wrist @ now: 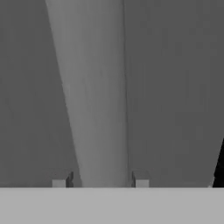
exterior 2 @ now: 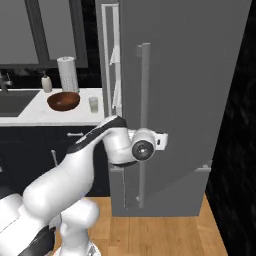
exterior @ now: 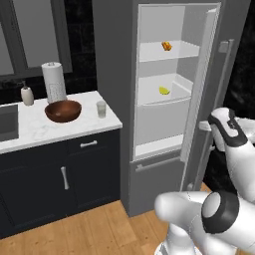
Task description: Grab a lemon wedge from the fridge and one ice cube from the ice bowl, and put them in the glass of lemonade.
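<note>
While our gripper [wrist: 101,181] is straddling the fridge [exterior: 114,74] door's bar handle [wrist: 94,96] with narrow jaws, we are risking a slip or door swing-back onto the lemon wedge [exterior: 164,90] lying on the fridge's middle shelf.

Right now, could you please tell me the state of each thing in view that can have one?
fridge: door swung open, white shelves showing.
fridge handle: between the gripper's fingertips.
gripper: straddling the handle; contact unclear.
lemon wedge: lying on a middle fridge shelf.
orange-red food item: on the upper shelf.
glass of lemonade: upright on the counter, partly full.
ice bowl: upright beside the glass.
paper towel roll: standing upright.
</note>
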